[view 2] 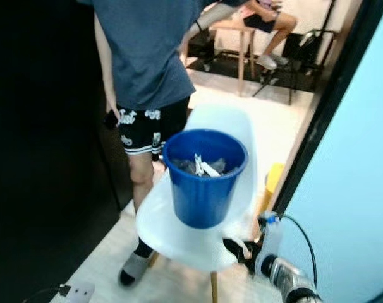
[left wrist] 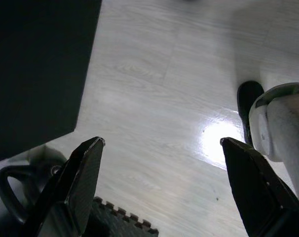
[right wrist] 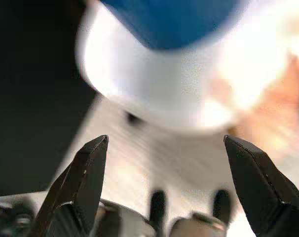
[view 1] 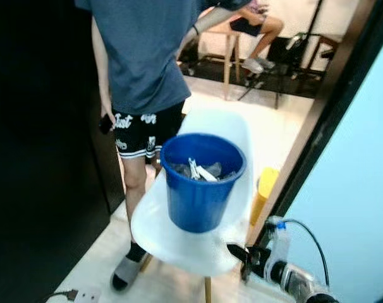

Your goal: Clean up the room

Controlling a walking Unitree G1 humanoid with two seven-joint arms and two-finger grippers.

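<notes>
just round blue plastic bucket [view 1: 202, 183] on smooth white moulded chair [view 1: 179, 237]; right tool [view 1: 241, 257] released, left tool [left wrist: 159, 182] released.

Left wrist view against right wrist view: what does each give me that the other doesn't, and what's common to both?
Left wrist view: the open left claw hangs low, with my own foot and a black mat edge nearby. Right wrist view, blurred: the open right claw points at the white chair carrying the blue bucket. Both: pale wood floor and a dark surface to one side.
</notes>
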